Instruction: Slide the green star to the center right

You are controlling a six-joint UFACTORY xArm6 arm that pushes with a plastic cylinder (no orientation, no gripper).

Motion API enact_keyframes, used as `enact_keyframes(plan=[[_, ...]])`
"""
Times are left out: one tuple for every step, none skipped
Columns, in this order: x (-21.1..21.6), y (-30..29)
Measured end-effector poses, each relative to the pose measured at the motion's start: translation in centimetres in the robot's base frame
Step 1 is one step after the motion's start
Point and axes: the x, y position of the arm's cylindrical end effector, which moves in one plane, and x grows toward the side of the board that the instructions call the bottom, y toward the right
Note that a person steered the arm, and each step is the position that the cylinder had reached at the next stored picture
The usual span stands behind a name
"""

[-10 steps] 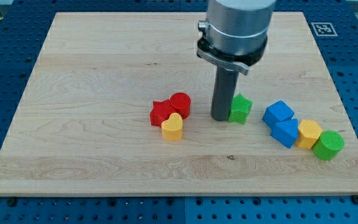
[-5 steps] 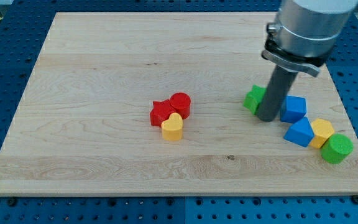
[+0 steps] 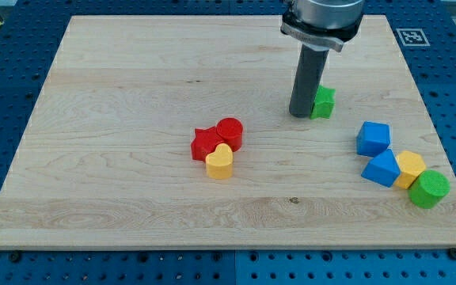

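Pale wooden desk (image 3: 133, 79) on blue pegboard. Left of my tip (image 3: 301, 115): red star (image 3: 204, 143), red cylinder (image 3: 230, 131), yellow heart (image 3: 220, 161). Touching it on the right: green star (image 3: 322, 102), short of centre right. Upright rod, no hand fitted, nothing held. Further right, blue blocks (image 3: 373, 138).

No readable text appears; only a black-and-white fiducial marker (image 3: 412, 36) sits on the board's top-right corner.

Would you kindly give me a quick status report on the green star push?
My tip down on the board, against the green star's left side. Star sits right of centre, toward the view's top. Blue blocks lie lower right, off the line.
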Motion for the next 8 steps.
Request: enact_keyframes(plan=[[-1.7, 0.7], [-2.2, 1.8], [-1.2, 3.2], [0.6, 4.4], [2.3, 5.4], [3.0, 7.6], [3.0, 10.0], [3.4, 13.2]])
